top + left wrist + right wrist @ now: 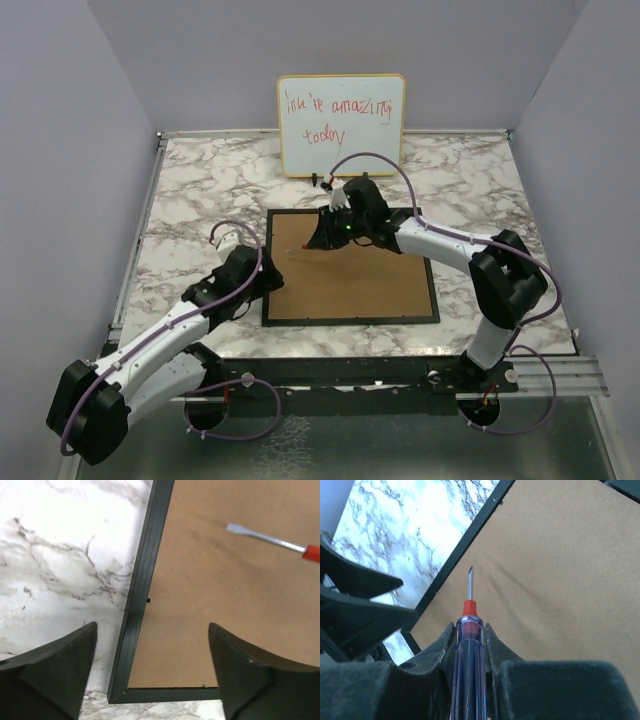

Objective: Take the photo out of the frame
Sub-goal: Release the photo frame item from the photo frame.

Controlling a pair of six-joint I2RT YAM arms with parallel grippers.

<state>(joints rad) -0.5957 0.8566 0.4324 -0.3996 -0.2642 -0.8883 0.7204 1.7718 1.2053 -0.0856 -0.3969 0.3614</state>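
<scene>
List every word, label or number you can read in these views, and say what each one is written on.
"you're amazing": red handwriting, top line of the whiteboard. The first word is blurred, so this reading is a best guess.
"today": red handwriting, second line of the same board.
Nothing readable on the frame or the screwdriver.

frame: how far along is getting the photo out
Done: the frame lies face down, brown back panel up, and the right claw is shut on a screwdriver. In hand: its blade hangs over the panel near the frame's left edge, which the open left claw straddles. Left: the panel is in place and no photo shows, so freeing the back and lifting the photo out remain.
</scene>
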